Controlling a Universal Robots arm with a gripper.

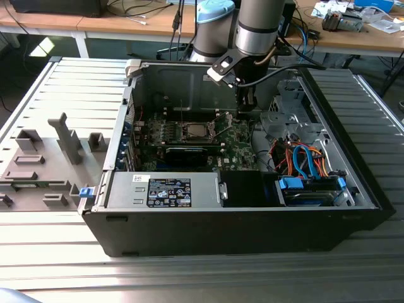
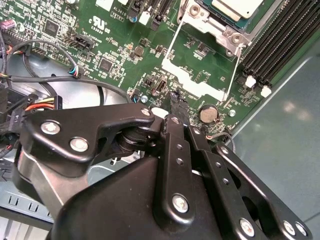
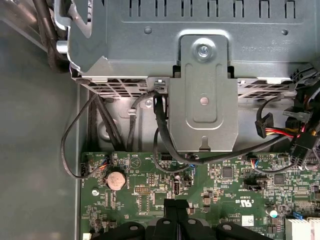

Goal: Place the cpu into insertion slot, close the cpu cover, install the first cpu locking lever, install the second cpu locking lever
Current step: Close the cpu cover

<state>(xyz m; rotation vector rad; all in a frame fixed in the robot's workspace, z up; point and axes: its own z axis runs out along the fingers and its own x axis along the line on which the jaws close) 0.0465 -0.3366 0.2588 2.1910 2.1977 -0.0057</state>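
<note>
A grey table (image 1: 63,265) of ribbed metal slats carries a black computer case (image 1: 189,233) lying open on its side. The arm (image 1: 259,25), a smooth silver tube with black joints, reaches down into it. Along the case's near wall sits a dull grey sheet-steel power supply (image 1: 126,189) with a printed label. Toward the exterior view's right, glossy orange and blue cables (image 1: 303,158) loop over a drive bay.

A green circuit board (image 1: 240,148) studded with small parts covers the case floor. In the first wrist view a stamped steel bracket (image 3: 202,100) with one screw hangs over the board edge, and black wires (image 3: 160,120) curl beneath it.

The gripper (image 1: 247,104) is matte black, built of bolted flat links. It hangs over the board to the exterior view's right of the slot. In both wrist views its jaws (image 2: 175,97) (image 3: 175,202) are together, with nothing seen between them.

The cover (image 2: 200,82), a thin pale metal frame, appears to stand raised open, the board showing through its square window. It lies between the gripper and the slot (image 2: 210,22), which is ringed by bright screwed metal. The chip (image 2: 235,6), flat with a silvery top, sits inside that frame.

Long black memory slots (image 2: 280,40) run beside it. A round silver coin battery (image 2: 208,114) lies near the fingertips.
</note>
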